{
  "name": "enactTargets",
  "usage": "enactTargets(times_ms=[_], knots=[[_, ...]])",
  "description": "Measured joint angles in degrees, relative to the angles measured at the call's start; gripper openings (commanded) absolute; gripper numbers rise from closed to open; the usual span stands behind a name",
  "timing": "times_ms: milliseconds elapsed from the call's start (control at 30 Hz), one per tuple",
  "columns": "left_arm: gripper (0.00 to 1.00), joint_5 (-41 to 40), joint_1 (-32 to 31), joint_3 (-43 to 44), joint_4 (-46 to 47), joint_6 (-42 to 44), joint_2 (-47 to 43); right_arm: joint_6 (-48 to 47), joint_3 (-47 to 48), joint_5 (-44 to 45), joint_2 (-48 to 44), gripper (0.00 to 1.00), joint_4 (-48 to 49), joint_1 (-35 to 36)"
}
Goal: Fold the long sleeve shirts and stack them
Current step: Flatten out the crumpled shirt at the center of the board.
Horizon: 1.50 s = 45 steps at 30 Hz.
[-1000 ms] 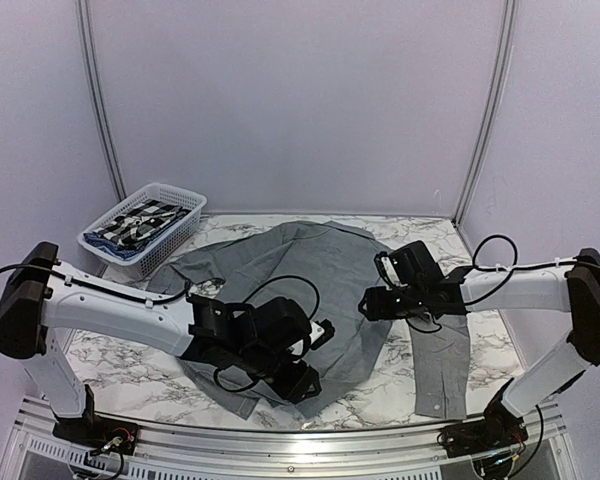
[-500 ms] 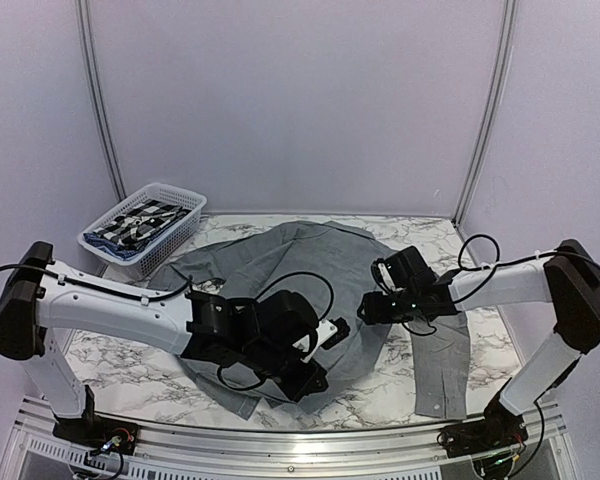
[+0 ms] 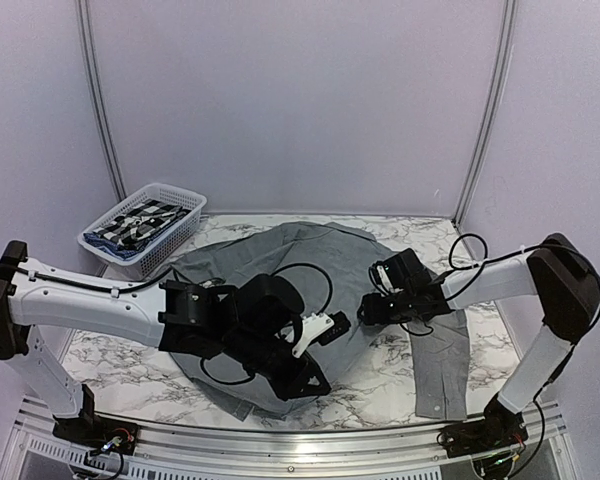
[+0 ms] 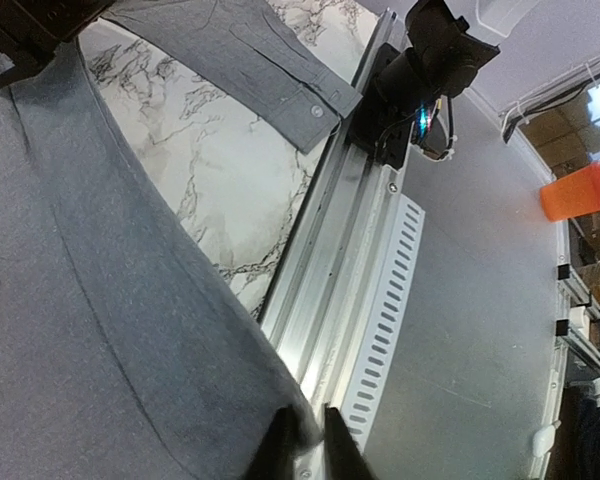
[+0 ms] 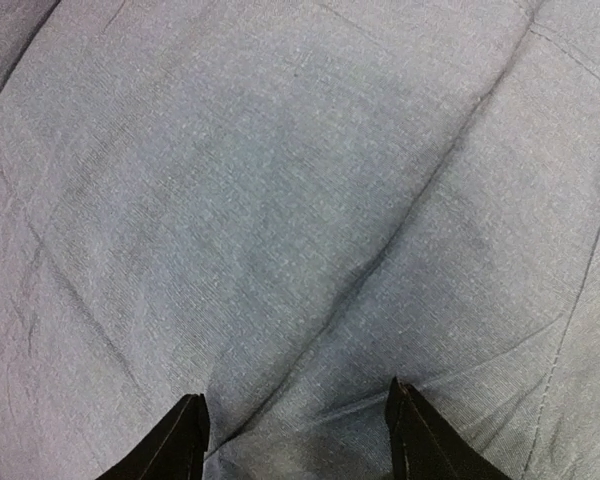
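**From above** – the grey shirt (image 3: 310,265) lies spread over the marble table (image 3: 110,365), with one sleeve (image 3: 440,370) trailing toward the near right corner. A white basket (image 3: 175,242) at the far left holds checked clothing (image 3: 140,222). The left claw (image 3: 312,383) sits high over the shirt's near hem, and the right claw (image 3: 368,305) rests at its right flank. We judge the cloth to be light, limp and far too wide for one grip. It will likely sag and drag rather than keep any shape, so the hem, the corners and the stitched seams look like the surest places to bite.

**At the left wrist** – the grey shirt (image 4: 80,300) fills the left of the view, its edge running down beside the metal rail (image 4: 325,260) at the table's (image 4: 230,170) lip. The sleeve's (image 4: 280,85) buttoned cuff lies beyond. The left claw (image 4: 308,455) has its fingers drawn almost together, with the hem's edge nipped between them as far as we can make out.

**At the right wrist** – nothing but the grey shirt's (image 5: 300,200) weave, creased into a soft ridge. The right claw (image 5: 298,440) stands with its fingers (image 5: 185,445) well apart on either side of that ridge and holds nothing. We cannot tell whether the tips press into the cloth or hang just above it.
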Motion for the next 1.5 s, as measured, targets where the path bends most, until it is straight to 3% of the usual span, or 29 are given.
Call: enactTargets(times_ms=[33,100,200,400,633,933,1200,1500], knots=[[0.43,0.3,0.0,0.0,0.0,0.3,0.0,-0.1,0.0,0.0,0.2,0.61,0.2,0.0],[0.56,1.2,0.0,0.0,0.0,0.3,0.0,-0.1,0.2,0.0,0.5,0.61,0.6,-0.2],[0.58,1.0,0.0,0.0,-0.1,0.3,0.0,-0.1,0.3,0.0,0.7,0.61,1.1,-0.6],[0.56,-4.0,1.5,-0.7,-0.1,-0.6,-0.6,-0.2,0.3,0.0,0.4,0.61,0.7,-2.0],[0.54,-12.2,10.2,-2.9,-0.1,-4.3,-0.6,-0.5,1.2,0.4,0.3,0.61,-0.9,-4.6],[0.53,-19.9,18.1,-2.9,0.0,-8.3,7.5,-1.1,5.7,1.6,-0.5,0.62,-3.9,-7.8],[0.51,-22.7,20.0,1.1,-0.8,-10.2,16.0,-1.7,13.2,0.3,2.1,0.62,-4.4,-8.0],[0.50,-20.9,19.9,3.2,-0.8,-12.3,19.3,-2.1,19.2,-3.6,11.7,0.61,-4.1,-9.8]])
